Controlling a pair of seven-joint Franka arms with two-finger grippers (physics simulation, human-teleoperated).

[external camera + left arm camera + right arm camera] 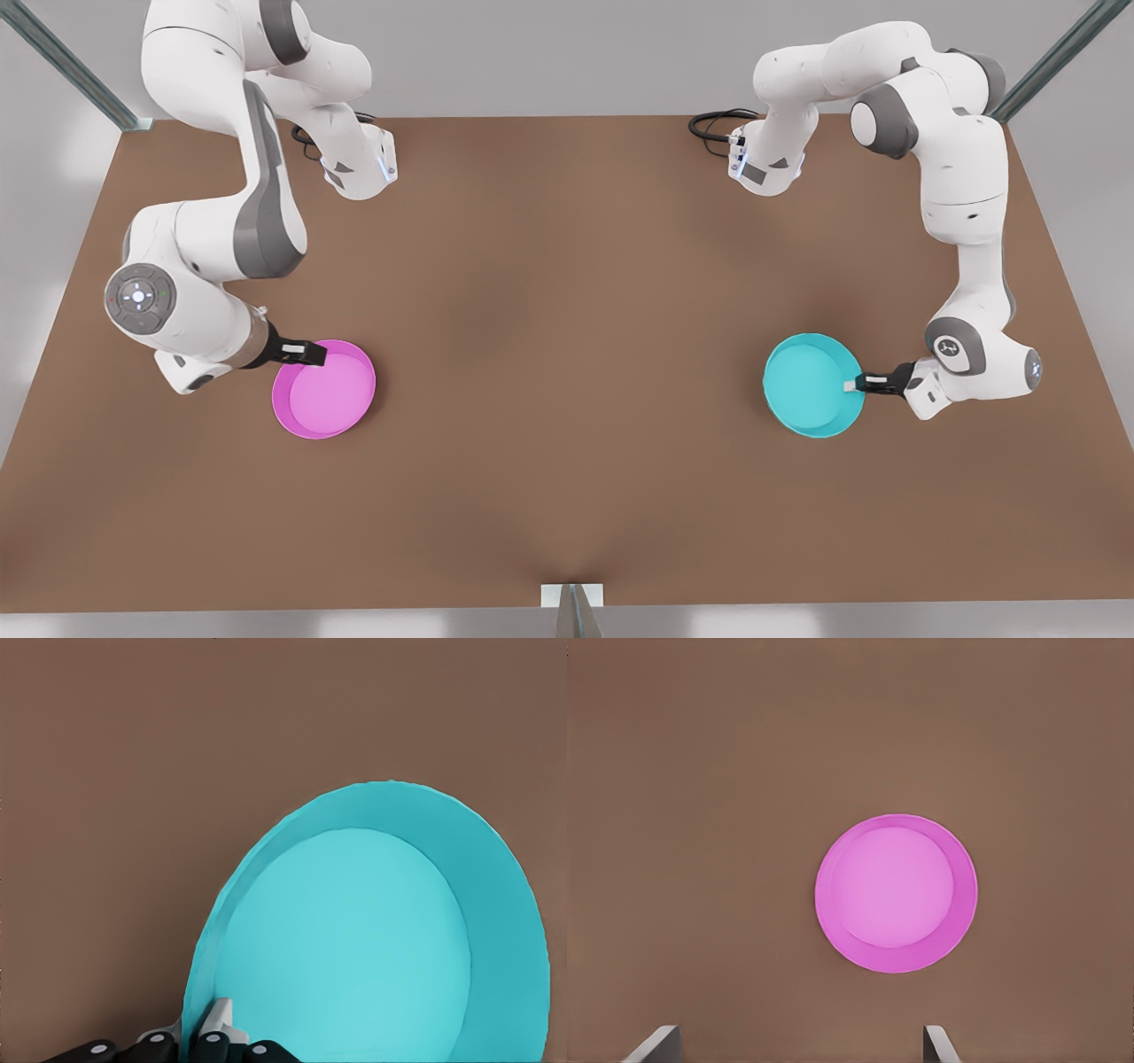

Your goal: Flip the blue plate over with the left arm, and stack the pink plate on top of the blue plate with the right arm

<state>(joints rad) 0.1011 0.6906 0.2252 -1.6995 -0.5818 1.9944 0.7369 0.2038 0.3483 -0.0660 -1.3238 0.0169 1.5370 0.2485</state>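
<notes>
Brown table [567, 372]: left gripper [197, 1029] jaws clamp the blue plate [813, 384] rim at front view's right. Right gripper [799, 1047] jaws open, above pink plate [896, 893]. I'd worry that thin rim pinch slips mid-flip.

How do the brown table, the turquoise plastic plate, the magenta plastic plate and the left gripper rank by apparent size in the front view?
1. Brown table
2. Turquoise plastic plate and magenta plastic plate: look alike, no ranking
3. Left gripper
</notes>
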